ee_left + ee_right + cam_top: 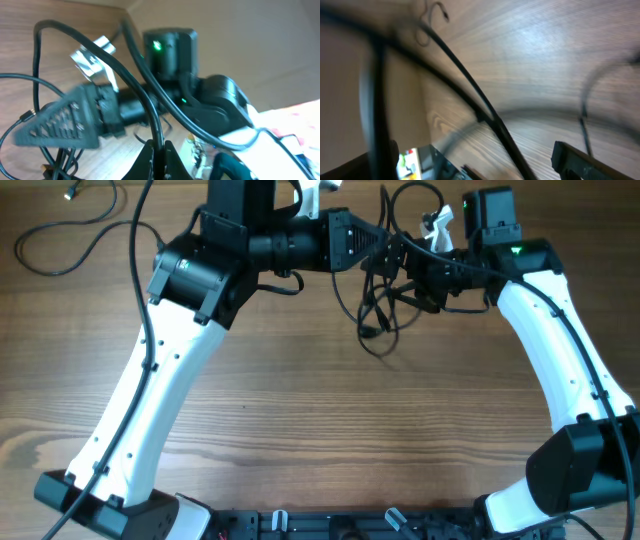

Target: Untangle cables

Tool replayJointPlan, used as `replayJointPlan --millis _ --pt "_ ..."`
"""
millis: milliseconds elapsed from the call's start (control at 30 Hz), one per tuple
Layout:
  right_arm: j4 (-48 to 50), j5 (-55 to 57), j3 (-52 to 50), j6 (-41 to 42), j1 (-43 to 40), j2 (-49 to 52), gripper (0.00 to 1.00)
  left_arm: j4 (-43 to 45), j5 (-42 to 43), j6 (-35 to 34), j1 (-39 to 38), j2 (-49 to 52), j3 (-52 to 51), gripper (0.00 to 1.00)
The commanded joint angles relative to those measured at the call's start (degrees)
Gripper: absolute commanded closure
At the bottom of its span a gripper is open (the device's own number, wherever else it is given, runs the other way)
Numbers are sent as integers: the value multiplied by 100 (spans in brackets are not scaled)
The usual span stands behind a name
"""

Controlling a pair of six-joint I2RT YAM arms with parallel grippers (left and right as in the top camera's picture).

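Observation:
The cables hang as a black tangle at the back middle of the table, lifted between both grippers, with loops drooping to the wood. My left gripper is shut on one black cable strand, which rises from its jaws in the left wrist view. My right gripper sits right next to it, against the tangle. In the blurred right wrist view its fingers stand wide apart, with a black cable running diagonally between them. A separate loose cable lies at the far left back.
The wooden table spreads out in front of the tangle. The two arms meet at the back middle, their own thicker wires looping near the wrists. The right arm's wrist housing fills the left wrist view.

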Motion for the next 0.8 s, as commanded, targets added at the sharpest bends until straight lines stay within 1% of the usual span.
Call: replayJointPlan --millis 0,33,100,133,167,200,233,267,300,333,367,400,433,467,500,533,567,600,633,667,700,733,767 --pt "13 282 9 337 4 -52 1 350 1226 -470 -4 -177 39 96" --pt "-221 874 9 341 4 -52 1 680 1547 -820 22 -177 39 96" --pt "-728 2116 9 348 2 -52 19 881 1572 -1185 201 -212 39 96" --pt "-1115 2955 9 538 2 -52 41 874 1580 -1237 411 -236 39 96" --pt "-1390 3491 9 789 2 -52 53 837 1687 -1307 680 -264 39 96" --pt "-1615 3875 9 901 -11 -52 57 780 1703 -1360 866 -269 39 96" --pt "-1740 3956 9 866 -42 -52 59 498 1609 -1349 1333 -267 37 96" --pt "-1764 3851 9 767 -48 -52 60 74 1169 -1331 1661 -267 28 96" --pt "-1777 3827 9 767 -48 -52 62 -485 448 -1331 1930 -267 28 96" --pt "-1786 3742 9 761 -46 -55 64 -1237 -387 -1333 2218 -267 28 96" --pt "-1784 3624 9 682 -46 -52 68 -1692 -708 -1331 2371 -264 28 96" --pt "-1749 3493 9 590 -48 -52 85 -1971 -824 -1163 2470 -267 28 96" --pt "-1720 3451 9 610 -52 -52 96 -2055 -820 -857 2538 -267 28 96" --pt "-1674 3335 9 595 -52 -52 96 -2107 -815 -809 2551 -267 28 96" --pt "-1604 3141 9 468 -50 -52 96 -2094 -564 -778 2538 -267 28 96" --pt "-1515 2916 9 299 -50 -52 92 -1952 -70 -745 2483 -267 28 96" --pt "-1322 2479 9 -2 -50 -52 82 -1137 1355 -750 2347 -267 28 96" --pt "-1082 1897 9 -297 -50 -52 75 516 3053 -1104 2129 -267 28 96" --pt "-957 1530 9 -391 -50 -52 67 1777 3565 -2015 1961 -267 28 96" --pt "-758 940 9 -450 -50 -52 64 3397 3665 -3436 1716 -269 28 96" --pt "-601 605 9 -450 -50 -52 64 4747 3613 -4404 1499 -267 28 96" --pt "-437 321 9 -431 -50 -52 61 6859 3333 -5578 1209 -267 31 96" --pt "-374 291 9 -420 -50 -52 53 8192 3023 -6417 1058 -269 55 96"
